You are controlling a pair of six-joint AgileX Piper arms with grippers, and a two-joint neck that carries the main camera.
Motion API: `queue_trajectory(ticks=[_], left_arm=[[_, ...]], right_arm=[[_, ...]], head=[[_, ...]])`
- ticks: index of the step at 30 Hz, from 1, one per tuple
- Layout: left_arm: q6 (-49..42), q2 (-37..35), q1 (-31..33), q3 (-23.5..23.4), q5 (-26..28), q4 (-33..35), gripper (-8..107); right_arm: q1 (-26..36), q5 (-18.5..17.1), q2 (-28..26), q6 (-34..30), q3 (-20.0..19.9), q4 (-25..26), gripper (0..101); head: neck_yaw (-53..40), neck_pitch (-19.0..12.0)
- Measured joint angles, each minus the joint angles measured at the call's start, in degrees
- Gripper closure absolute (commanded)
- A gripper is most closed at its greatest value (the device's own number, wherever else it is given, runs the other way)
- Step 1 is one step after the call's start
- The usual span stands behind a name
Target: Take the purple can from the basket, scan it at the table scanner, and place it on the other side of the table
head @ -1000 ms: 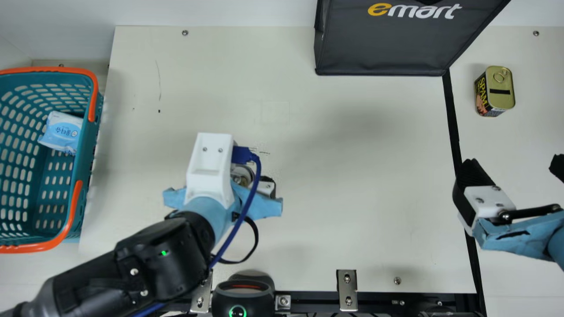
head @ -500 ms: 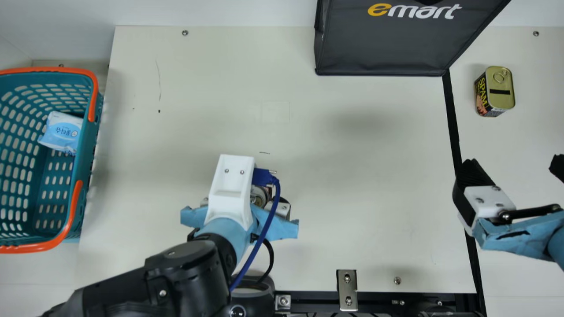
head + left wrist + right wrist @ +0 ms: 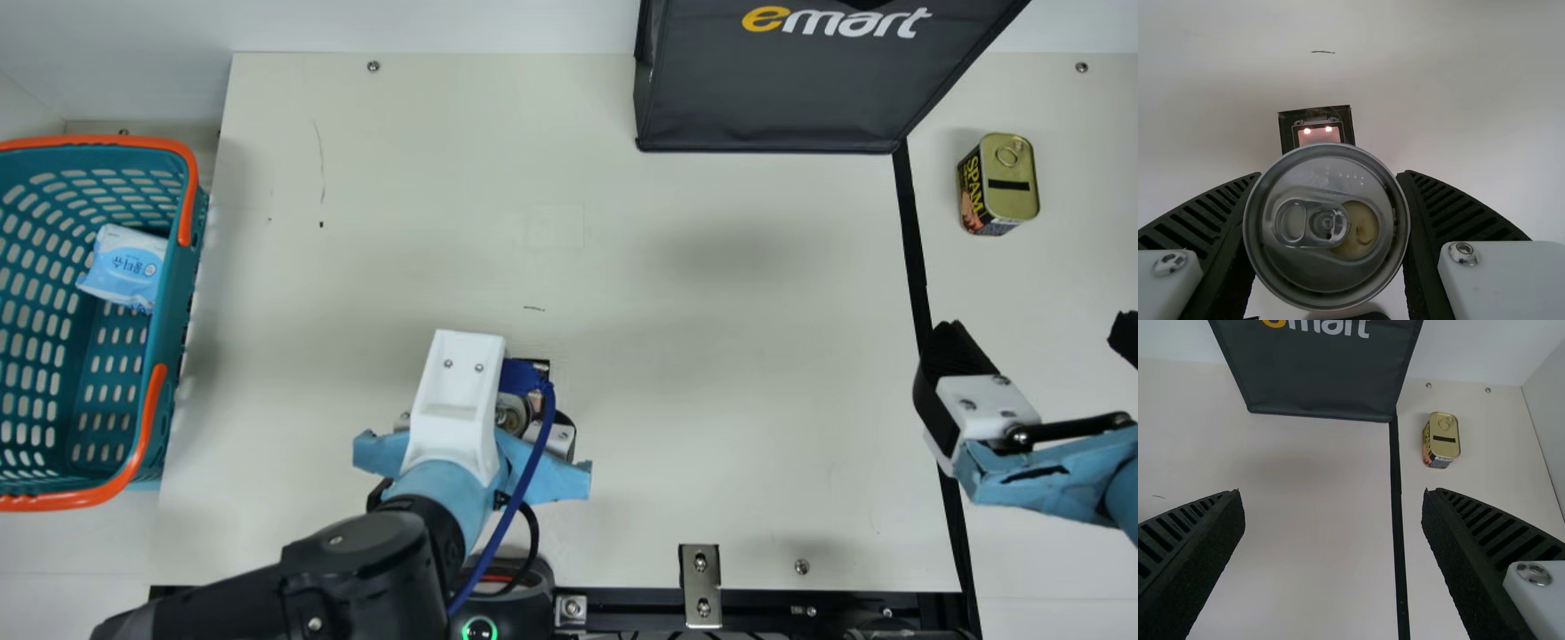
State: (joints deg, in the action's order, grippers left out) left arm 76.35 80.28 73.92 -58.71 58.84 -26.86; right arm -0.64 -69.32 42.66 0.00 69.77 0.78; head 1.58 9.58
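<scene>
My left gripper (image 3: 449, 418) hangs over the table's near middle, its fingers hidden under its own wrist. In the left wrist view the left gripper (image 3: 1330, 176) is shut on a can (image 3: 1315, 273); the silver lid with its pull tab faces the camera, while its side colour is hidden. Beside the lid's rim shows the square black scanner (image 3: 1317, 119) with a lit reddish window; part of that scanner (image 3: 541, 365) also peeks out past my left wrist. At the right, my right gripper (image 3: 1040, 342) stands open and empty; the right wrist view shows the right gripper (image 3: 1331, 497) with its fingers wide apart.
A teal basket (image 3: 180, 293) with orange handles holds a blue-white pack (image 3: 124, 267) at the left. A dark bag (image 3: 773, 89) stands at the back, and a gold tin (image 3: 1010, 178) beyond the black tape line. A black device (image 3: 507, 604) sits at the near edge.
My left gripper has moved toward the near edge and a little right, then slightly back left, uncovering part of the scanner. The right arm has stayed still.
</scene>
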Motion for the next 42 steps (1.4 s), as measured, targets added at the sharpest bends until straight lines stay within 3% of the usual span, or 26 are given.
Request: queue_trajectory(ticks=[16,31,42], left_arm=[[-3.6,1.7,-3.1,-2.0,-3.1,-0.3,107],[-19.7,11.7,-12.5,-12.9,-8.9,4.7,107],[-28.8,20.6,-15.8,-22.6,-10.5,8.5,107]], right_arm=[[0.0,0.0,0.0,0.0,0.0,0.0,6],[0.0,0.0,0.0,0.0,0.0,0.0,6],[0.0,0.0,0.0,0.0,0.0,0.0,6]], head=[[0.0,0.1],[0.0,0.0],[0.0,0.1]])
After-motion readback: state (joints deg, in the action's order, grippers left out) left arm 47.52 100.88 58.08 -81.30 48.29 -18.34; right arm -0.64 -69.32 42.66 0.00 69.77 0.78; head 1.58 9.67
